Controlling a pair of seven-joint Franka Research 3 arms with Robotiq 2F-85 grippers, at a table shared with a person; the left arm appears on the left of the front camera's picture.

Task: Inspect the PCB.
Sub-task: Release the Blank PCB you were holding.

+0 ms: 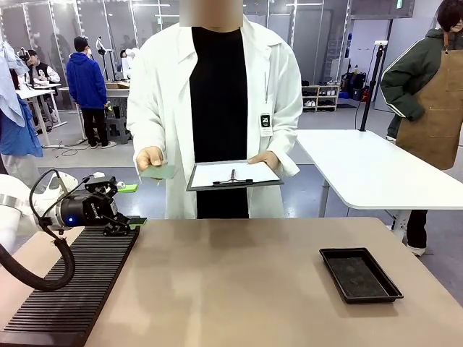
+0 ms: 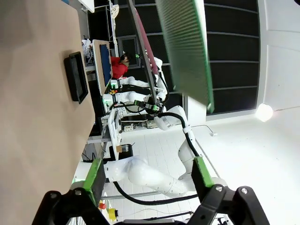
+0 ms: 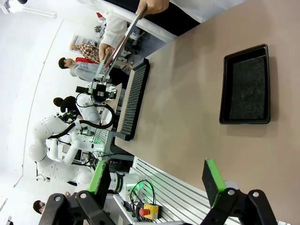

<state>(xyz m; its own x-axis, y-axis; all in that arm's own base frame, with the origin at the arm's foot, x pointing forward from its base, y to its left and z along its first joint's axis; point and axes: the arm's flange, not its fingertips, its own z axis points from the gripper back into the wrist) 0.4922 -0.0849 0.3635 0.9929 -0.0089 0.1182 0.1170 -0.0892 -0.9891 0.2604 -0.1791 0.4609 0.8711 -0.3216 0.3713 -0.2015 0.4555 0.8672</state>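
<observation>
The left gripper [image 1: 134, 205] hangs over the slotted rack [image 1: 72, 289], jaws wide and empty. The circuit board [image 1: 158, 171] sits in the person's hand [image 1: 148, 157], beside their clipboard [image 1: 233, 175]. I judge the handover done and the checking still to come. The right gripper [image 3: 157, 180] is wide open and empty, near the black tray [image 3: 246, 84].

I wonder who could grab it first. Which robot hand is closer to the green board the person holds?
Left. The left gripper hangs open just below the green board; the right gripper is far off, over by the black tray.
</observation>
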